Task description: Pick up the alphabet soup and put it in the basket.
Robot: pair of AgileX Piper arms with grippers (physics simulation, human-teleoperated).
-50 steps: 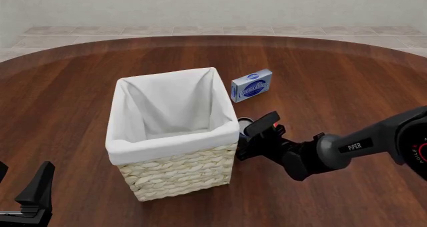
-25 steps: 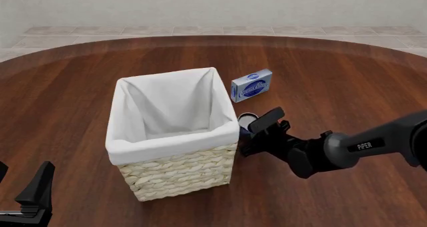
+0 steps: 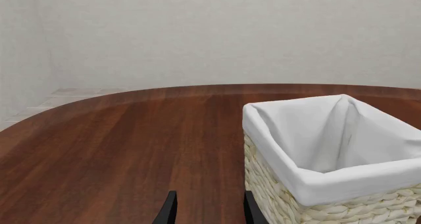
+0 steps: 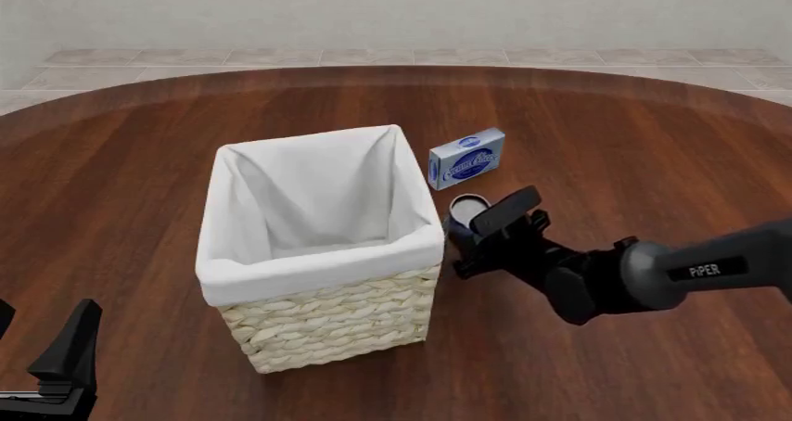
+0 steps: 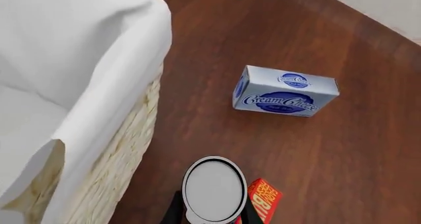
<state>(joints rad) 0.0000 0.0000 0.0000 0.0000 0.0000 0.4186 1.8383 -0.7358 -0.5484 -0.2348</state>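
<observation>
The alphabet soup can (image 4: 468, 205) shows its silver top just right of the basket (image 4: 315, 324), beside its right rim. My right gripper (image 4: 478, 224) is shut on the can and holds it off the table. In the right wrist view the can's top (image 5: 212, 188) sits between the two fingers (image 5: 175, 210), with the basket's white lining (image 5: 79, 71) alongside it. My left gripper (image 4: 59, 365) is open and empty at the near left table edge, well apart from the basket. In the left wrist view its fingers (image 3: 167, 212) frame bare table next to the basket (image 3: 329, 184).
A flat blue-and-white cream cheese box (image 4: 466, 159) stands behind the can and shows in the right wrist view (image 5: 285, 92). A small red-orange butter box (image 5: 264, 199) lies on the table right beside the can. The round wooden table (image 4: 644, 133) spreads all around.
My right gripper has risen and shifted slightly right and away with the can in it, still below the basket's rim. The left arm has not moved.
</observation>
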